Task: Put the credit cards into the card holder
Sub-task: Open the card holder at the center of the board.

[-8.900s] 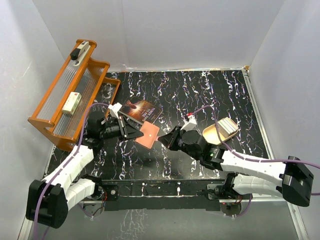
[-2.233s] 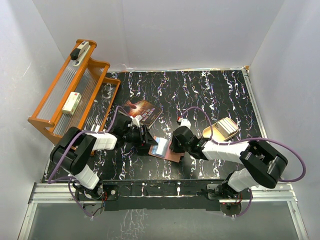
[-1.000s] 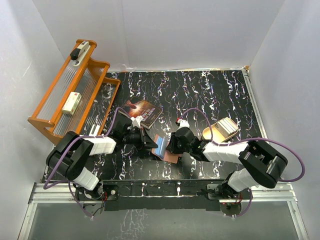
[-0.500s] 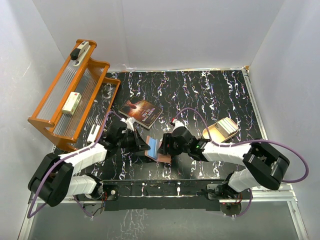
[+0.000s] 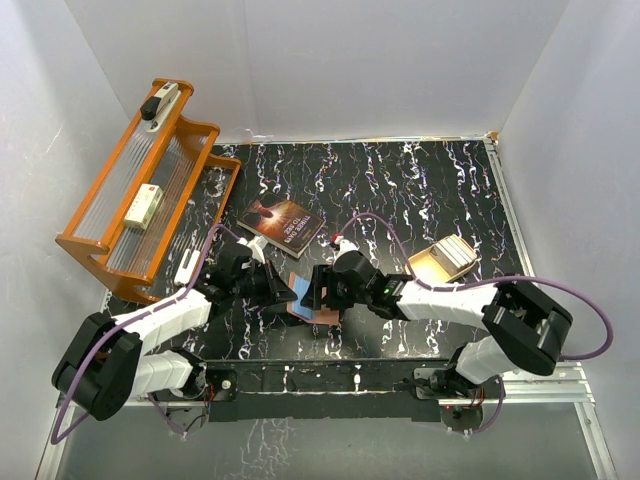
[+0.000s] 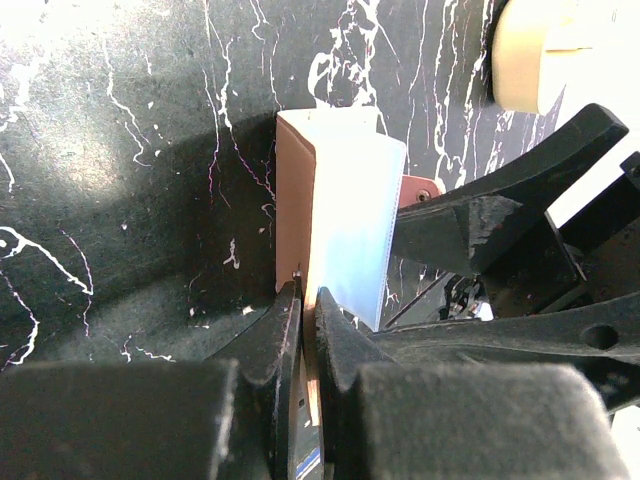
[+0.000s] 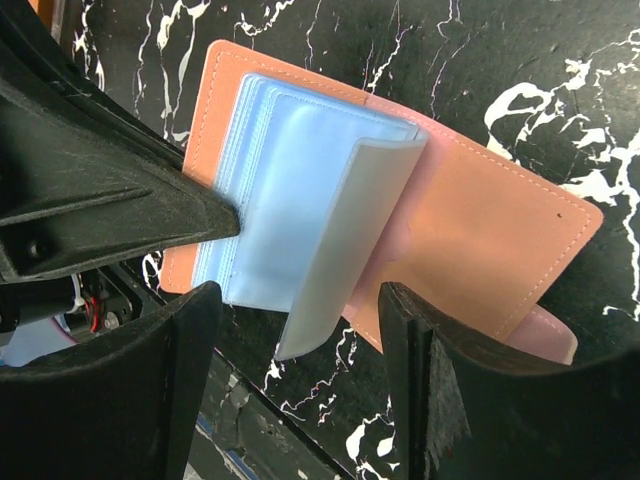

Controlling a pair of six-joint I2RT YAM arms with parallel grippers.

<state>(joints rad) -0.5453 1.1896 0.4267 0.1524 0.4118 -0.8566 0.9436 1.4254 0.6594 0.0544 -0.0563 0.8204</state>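
Our left fingers [image 6: 275, 335] clamp the card holder [image 7: 480, 240] by its edge; our right fingers [image 7: 420, 400] spread wide, empty, straddling its pale sleeves [image 7: 300, 170]. We should pin it flat and lift 1 sleeve open.

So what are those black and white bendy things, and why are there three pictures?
They are two robot arms bolted to a black marbled table. One picture looks down from above; the other two come from little cameras on each arm's wrist. On the table lie a book, a gold tin, an orange rack and an open card holder with clear pockets. The left gripper is pinched shut on the card holder's edge. The right gripper is open, its fingers either side of the pockets, holding nothing.
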